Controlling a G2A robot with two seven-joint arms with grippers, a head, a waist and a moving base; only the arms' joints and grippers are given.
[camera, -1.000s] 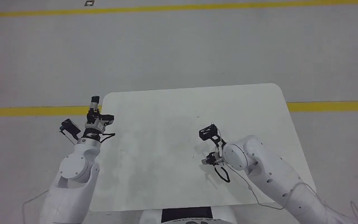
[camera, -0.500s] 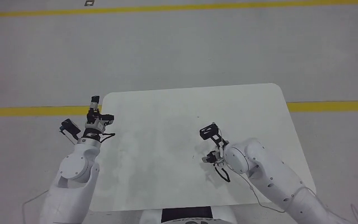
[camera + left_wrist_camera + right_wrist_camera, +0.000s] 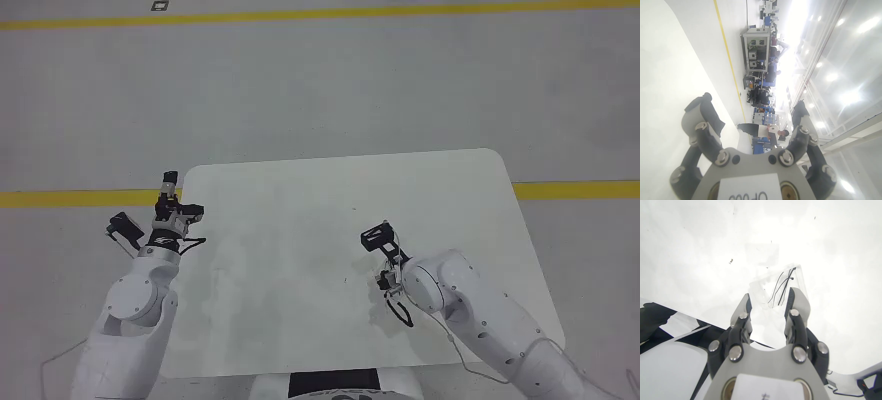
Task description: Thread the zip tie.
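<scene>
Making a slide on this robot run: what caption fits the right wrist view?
Open right gripper poised over thin black zip ties in a clear plastic container on the white table.

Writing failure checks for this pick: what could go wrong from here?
1. The thin black zip ties lie close together inside a clear plastic container; the open right hand over them may pinch several, or the container wall.
2. The open left hand sits at the white table's opposite edge, away from the ties; threading may need a long handover.
</scene>
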